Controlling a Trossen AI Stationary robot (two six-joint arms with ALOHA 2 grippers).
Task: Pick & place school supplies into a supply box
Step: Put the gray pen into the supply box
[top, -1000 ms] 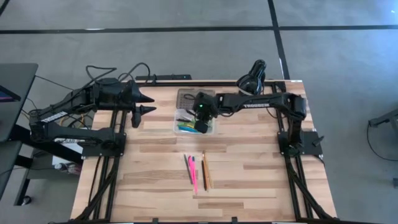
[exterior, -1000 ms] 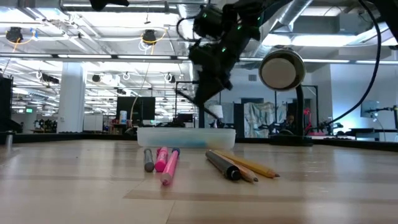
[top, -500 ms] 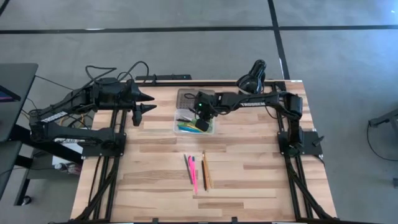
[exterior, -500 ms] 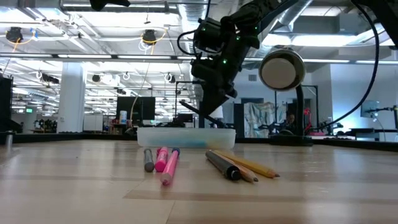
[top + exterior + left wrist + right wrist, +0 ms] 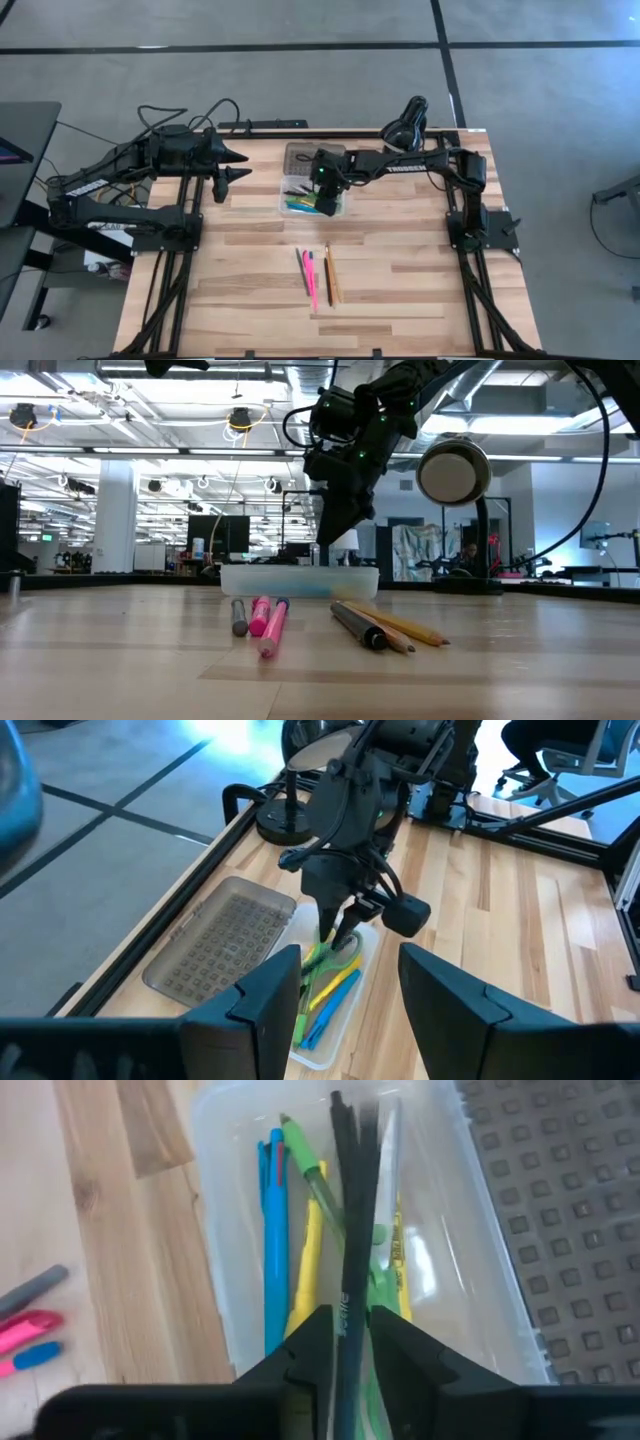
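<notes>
The supply box (image 5: 313,195), a clear tray, stands at the table's far middle with its grey dotted lid (image 5: 302,155) lying beside it. Inside lie a blue pen (image 5: 272,1240), yellow and green pens and a black pen (image 5: 348,1210). My right gripper (image 5: 348,1345) hangs just over the box (image 5: 300,580), pointing steeply down, its fingers a little apart above the black pen's near end. My left gripper (image 5: 238,165) waits open, raised at the far left. Pink markers (image 5: 310,275) and pencils (image 5: 330,272) lie on the table's middle.
A black round desk lamp (image 5: 405,125) stands at the far edge, to the right of the box. In the low view its head (image 5: 453,473) hangs beside my right arm. The markers and pencils (image 5: 385,628) lie between the box and the near edge.
My right gripper has let go of the black pen. A second ago the pen stuck out slanting below its fingers in the low view; now it lies in the box among the other pens. The gripper itself has stayed over the box.
</notes>
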